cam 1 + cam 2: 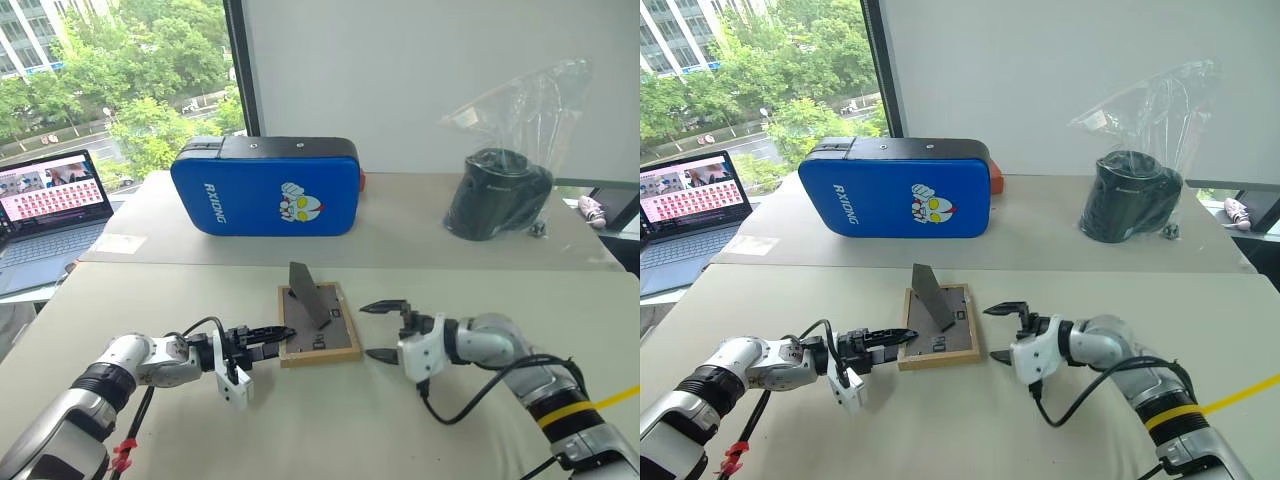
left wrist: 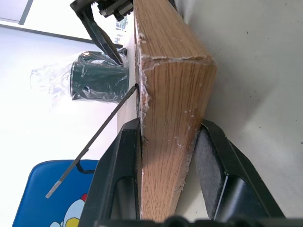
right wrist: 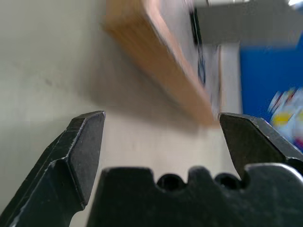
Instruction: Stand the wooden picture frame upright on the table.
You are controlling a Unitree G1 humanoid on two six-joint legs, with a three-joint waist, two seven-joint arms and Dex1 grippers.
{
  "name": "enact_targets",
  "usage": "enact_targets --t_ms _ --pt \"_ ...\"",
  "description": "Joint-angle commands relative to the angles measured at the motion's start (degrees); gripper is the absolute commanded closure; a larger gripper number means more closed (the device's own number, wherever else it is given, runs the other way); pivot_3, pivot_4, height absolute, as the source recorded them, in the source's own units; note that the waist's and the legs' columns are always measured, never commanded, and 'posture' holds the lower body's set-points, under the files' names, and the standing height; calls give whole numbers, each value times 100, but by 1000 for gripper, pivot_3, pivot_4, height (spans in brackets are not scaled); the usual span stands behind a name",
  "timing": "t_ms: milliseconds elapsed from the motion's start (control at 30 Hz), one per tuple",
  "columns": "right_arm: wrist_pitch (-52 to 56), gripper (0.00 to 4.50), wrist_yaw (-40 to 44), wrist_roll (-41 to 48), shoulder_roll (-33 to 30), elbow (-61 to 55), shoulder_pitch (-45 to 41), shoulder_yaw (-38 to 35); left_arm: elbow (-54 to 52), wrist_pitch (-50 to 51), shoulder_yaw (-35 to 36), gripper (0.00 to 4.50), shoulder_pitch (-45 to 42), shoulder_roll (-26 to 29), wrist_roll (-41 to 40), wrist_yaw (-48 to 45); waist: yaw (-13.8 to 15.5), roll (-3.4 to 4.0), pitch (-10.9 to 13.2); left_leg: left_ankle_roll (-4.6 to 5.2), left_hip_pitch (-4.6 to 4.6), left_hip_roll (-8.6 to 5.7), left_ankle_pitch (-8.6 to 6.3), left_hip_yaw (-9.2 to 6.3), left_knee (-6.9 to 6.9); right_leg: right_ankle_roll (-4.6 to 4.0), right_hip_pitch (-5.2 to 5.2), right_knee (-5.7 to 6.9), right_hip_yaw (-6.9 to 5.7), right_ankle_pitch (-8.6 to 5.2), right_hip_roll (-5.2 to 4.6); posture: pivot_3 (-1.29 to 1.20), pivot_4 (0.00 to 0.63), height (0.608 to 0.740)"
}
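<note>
- The wooden picture frame [image 1: 319, 324] lay face down on the table [image 1: 330, 420], dark back up, with its fold-out stand [image 1: 306, 293] already raised off the back like a fin.
- We had the left gripper [image 1: 266, 337] clamped on the frame's left edge, one finger above the wood and one beneath it.
- The right gripper [image 1: 385, 330] hung just beside the frame's right edge with its jaws spread wide and nothing between them, not touching the wood.
- We judged the step in hand to be the approach before the lift: one side was gripped, the other not yet taken, and the frame was flat on the table.
- The next move, as we read it, called for the right gripper to close on the right edge, or to steady it, so the frame could be tipped up onto its lower edge and the stand's foot.
- The risk we saw was the frame pivoting about the single left grip or the stand folding shut.
- The left wrist view showed what the head views could not: the fingers [image 2: 124, 165] pressed flat against both faces of the wood, with the stand a thin dark line.
- The right wrist view showed a clear gap of table between its open fingertips [image 3: 87, 142] and the frame's edge.
- The head views gave the surroundings: a blue padded case [image 1: 265, 186], a black container in clear plastic wrap [image 1: 497, 192] and a laptop [image 1: 50, 215], all well apart from the frame.
</note>
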Motion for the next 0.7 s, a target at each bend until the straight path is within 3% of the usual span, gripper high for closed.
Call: enact_targets --t_ms 33,300,433,633,700 --pt "-700 24 -962 -836 262 -170 -129 63 68 -228 -163 3360 71 -9 36 -170 5 0 0 0 0 0 0 0 0 -1 0 0 0 1 0 0 150 740" --pt "-819 24 -1746 -1499 415 -128 -168 200 9 -292 -88 3360 95 -13 -130 -291 34 -4 2 0 -3 -1 0 0 -1 -25 0 -7 -1 15 0 0 150 740" --pt "-752 1031 -1954 -1602 353 -95 -200 193 -5 -318 -64 3360 121 -8 -198 -345 34 -6 3 0 -3 -1 0 -1 -1 -29 1 -8 -1 17 0 0 150 740" --pt "-691 3043 -2091 -1565 329 -194 -214 219 15 -304 0 3360 156 -63 -445 -495 24 -11 6 0 -1 0 0 0 -1 -45 1 -7 0 27 0 0 150 740" --pt "-612 3283 -2101 -1473 329 -256 -221 201 59 -305 48 3360 163 -85 -628 -590 26 -12 7 0 -2 0 0 -1 0 -46 2 -7 0 27 0 0 150 740"
